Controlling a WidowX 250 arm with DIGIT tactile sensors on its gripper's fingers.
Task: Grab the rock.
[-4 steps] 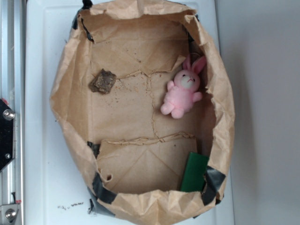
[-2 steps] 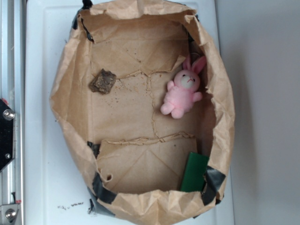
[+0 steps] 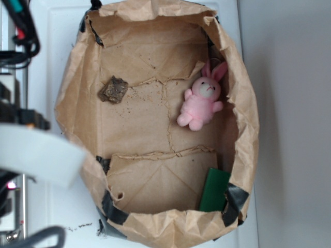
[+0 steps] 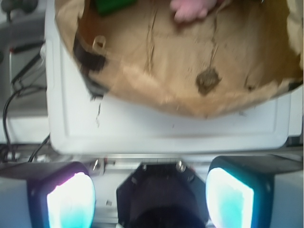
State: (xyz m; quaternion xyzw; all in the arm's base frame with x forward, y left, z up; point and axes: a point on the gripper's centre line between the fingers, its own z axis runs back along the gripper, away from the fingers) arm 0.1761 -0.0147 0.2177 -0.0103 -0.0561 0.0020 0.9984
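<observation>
Overhead, a wide brown paper bag (image 3: 77, 98) w/ its top rolled down sits on a white surface (image 3: 51, 46). Patches of black tape (image 3: 111, 206) hold the bag's corners. Inside, the floor is creased, flat paper.

Rock (image 3: 114, 89): a small, rough, dark brown chunk, lying on the bag floor near the left wall, toward the top of the overhead view. Fine crumbs are scattered just beside it. Nothing touches it.

Pink plush bunny (image 3: 201, 102): lies on its back near the right wall, ears pointing up and right, well apart from the rock. Flat green card (image 3: 214, 188): leans in the lower right corner, beside a tape patch.

Robot arm (image 3: 36, 152): a blurred white and black shape at the left edge of the overhead view, outside the bag, w/ cables above it. It's too blurred to make out details.

Wrist view: looks across the surface edge into the bag. Pincer (image 4: 149, 197) fills the bottom of the frame, its two fingers (image 4: 71, 199) glowing pale pink and teal, spread wide apart w/ nothing between them, a black plate on the frame rail showing through the gap. The rock (image 4: 207, 80) shows here as a dark lump just inside the bag's near wall, well apart from the pincer. Bunny (image 4: 192, 9) and green card (image 4: 111, 5) are cut off at the top edge.
</observation>
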